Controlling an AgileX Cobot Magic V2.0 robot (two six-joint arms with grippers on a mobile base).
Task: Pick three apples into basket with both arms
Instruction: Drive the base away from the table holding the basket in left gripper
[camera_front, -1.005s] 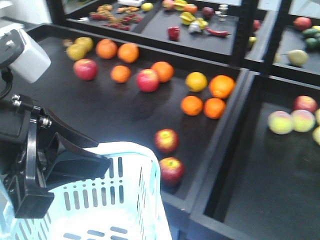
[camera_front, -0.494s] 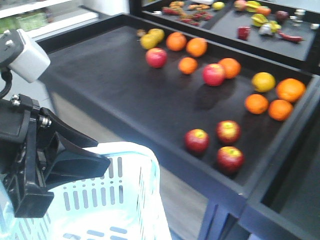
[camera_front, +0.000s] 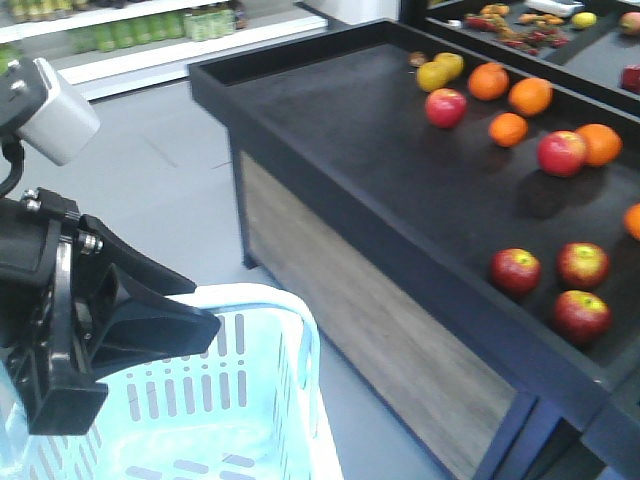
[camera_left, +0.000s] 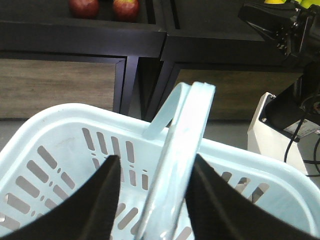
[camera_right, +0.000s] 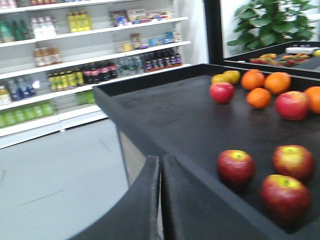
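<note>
The left end effector (camera_left: 155, 161) is clenched on the pale blue basket (camera_front: 262, 372). Its two black fingers (camera_left: 102, 200) straddle the two loop handles (camera_left: 182, 135), which are raised and pressed together. The basket hangs at the near left of the scene, over grey floor (camera_front: 190, 190) and beside the near edge of the black worktop (camera_front: 330, 110). No fruit shows in the part of the basket that is visible.

The right end effector (camera_right: 160, 160) is clenched on nothing, its fingers pressed together with only a thin line between them. It hovers just off the near edge of the worktop, with the fruit to its right.

The three dark red apples (camera_front: 516, 270) lie in a tight cluster at the near right of the worktop, close to its front rim. Two sit side by side and the third (camera_front: 582, 314) is nearer the edge. All three carry yellow-green patches near the stem, and none touches an end effector.

Farther back on the worktop lie several oranges (camera_front: 530, 95), two yellowish fruits and two brighter red apples (camera_front: 446, 107). Store shelves (camera_right: 100, 30) with bottles line the far left wall.
</note>
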